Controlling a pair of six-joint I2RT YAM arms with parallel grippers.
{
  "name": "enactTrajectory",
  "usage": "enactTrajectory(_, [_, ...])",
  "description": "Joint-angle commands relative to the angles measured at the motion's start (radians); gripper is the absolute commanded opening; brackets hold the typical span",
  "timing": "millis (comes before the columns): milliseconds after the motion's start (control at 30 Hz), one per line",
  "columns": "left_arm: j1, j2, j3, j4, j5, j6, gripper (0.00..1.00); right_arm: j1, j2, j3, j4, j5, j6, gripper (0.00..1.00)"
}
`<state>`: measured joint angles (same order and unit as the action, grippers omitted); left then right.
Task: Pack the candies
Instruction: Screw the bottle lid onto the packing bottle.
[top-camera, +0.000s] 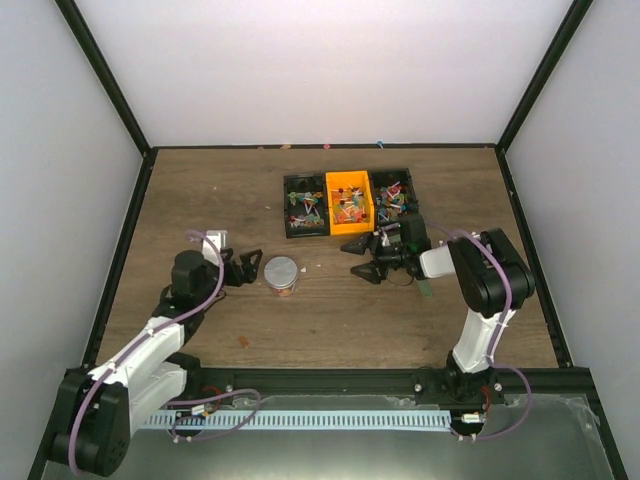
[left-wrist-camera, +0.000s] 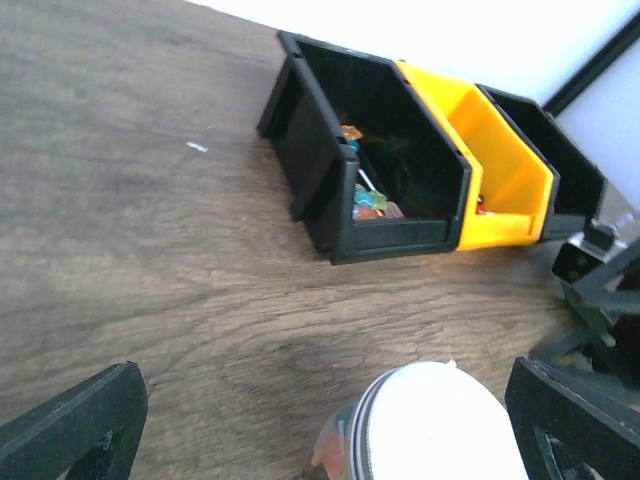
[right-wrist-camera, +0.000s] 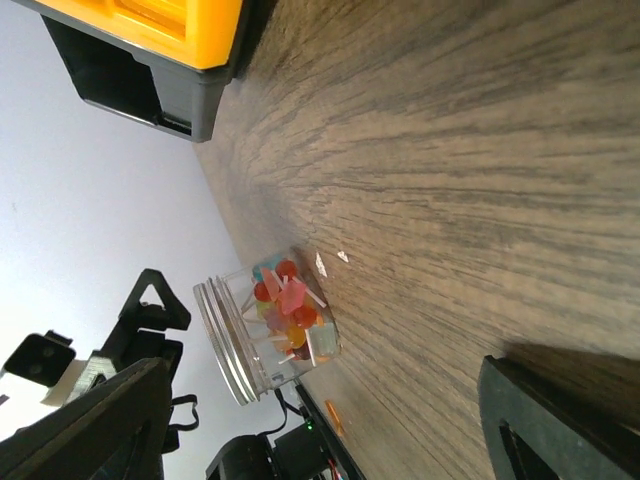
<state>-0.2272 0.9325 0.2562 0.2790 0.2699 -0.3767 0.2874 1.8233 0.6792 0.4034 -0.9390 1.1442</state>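
Observation:
A small clear jar (top-camera: 282, 275) with a metal lid stands on the table, partly filled with candies (right-wrist-camera: 288, 305) in mixed colours. It also shows in the left wrist view (left-wrist-camera: 435, 425). More candies (top-camera: 349, 208) lie in three bins at the back. My left gripper (top-camera: 248, 269) is open just left of the jar, which sits towards its right finger (left-wrist-camera: 575, 420). My right gripper (top-camera: 360, 260) is open and empty, to the right of the jar and in front of the bins, facing the jar (right-wrist-camera: 270, 325) from a distance.
A black bin (top-camera: 305, 205), an orange bin (top-camera: 349, 185) and another black bin (top-camera: 393, 180) stand side by side at the back. A dark green thing (top-camera: 425, 288) lies under my right wrist, partly hidden. Small white scraps (right-wrist-camera: 322, 263) lie by the jar.

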Motion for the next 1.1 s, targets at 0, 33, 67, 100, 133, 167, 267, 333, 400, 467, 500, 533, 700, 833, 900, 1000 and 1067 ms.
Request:
enactTrajectory(0, [-0.052,-0.018,0.007,0.022,-0.022,0.145,1.0,-0.003,0.04,0.046,-0.065,-0.01,-0.051,0.86])
enactTrajectory(33, [-0.069,-0.026,0.009,0.007,-0.023,0.172,1.0,-0.003,0.045,0.05,-0.073,-0.011,-0.055,0.86])
enactTrajectory(67, [-0.098,-0.034,0.008,-0.004,-0.044,0.185,1.0,-0.003,0.051,0.057,-0.079,-0.012,-0.06,0.86])
enactTrajectory(100, [-0.109,-0.042,0.001,-0.001,-0.05,0.183,1.0,-0.002,0.058,0.06,-0.085,-0.013,-0.064,0.86])
enactTrajectory(133, [-0.112,-0.042,-0.007,0.018,-0.037,0.157,1.0,-0.002,0.063,0.067,-0.09,-0.014,-0.069,0.86])
enactTrajectory(167, [-0.112,-0.036,-0.018,0.044,-0.008,0.127,1.0,-0.002,0.069,0.069,-0.092,-0.016,-0.073,0.86])
enactTrajectory(267, [-0.123,0.011,-0.105,0.292,0.147,0.037,1.0,-0.003,0.083,0.071,-0.097,-0.019,-0.077,0.86])
enactTrajectory(333, [-0.163,0.044,-0.124,0.271,0.136,0.057,1.0,-0.003,0.089,0.068,-0.097,-0.02,-0.077,0.86])
enactTrajectory(400, [-0.22,0.077,-0.077,0.178,0.09,0.168,1.0,-0.003,0.091,0.063,-0.099,-0.02,-0.08,0.86])
enactTrajectory(467, [-0.261,0.08,-0.062,0.146,0.019,0.239,1.0,-0.003,0.091,0.056,-0.099,-0.017,-0.083,0.86])
enactTrajectory(500, [-0.265,0.075,-0.061,0.15,-0.001,0.253,1.0,-0.004,0.094,0.053,-0.1,-0.017,-0.084,0.86])
enactTrajectory(533, [-0.268,0.07,-0.061,0.153,-0.025,0.263,1.0,-0.004,0.097,0.051,-0.102,-0.019,-0.085,0.86])
enactTrajectory(700, [-0.27,0.094,-0.091,0.198,-0.004,0.33,1.0,-0.012,0.109,0.047,-0.118,-0.017,-0.094,0.85])
enactTrajectory(833, [-0.279,0.138,-0.108,0.246,-0.004,0.338,1.0,-0.016,0.112,0.054,-0.126,-0.018,-0.1,0.86])
enactTrajectory(900, [-0.28,0.164,-0.112,0.272,-0.014,0.337,1.0,-0.019,0.115,0.062,-0.129,-0.018,-0.104,0.86])
enactTrajectory(1000, [-0.281,0.207,-0.112,0.301,-0.016,0.342,1.0,-0.019,0.125,0.073,-0.136,-0.019,-0.105,0.86])
enactTrajectory(1067, [-0.283,0.234,-0.124,0.333,-0.014,0.349,1.0,-0.02,0.129,0.081,-0.137,-0.019,-0.106,0.86])
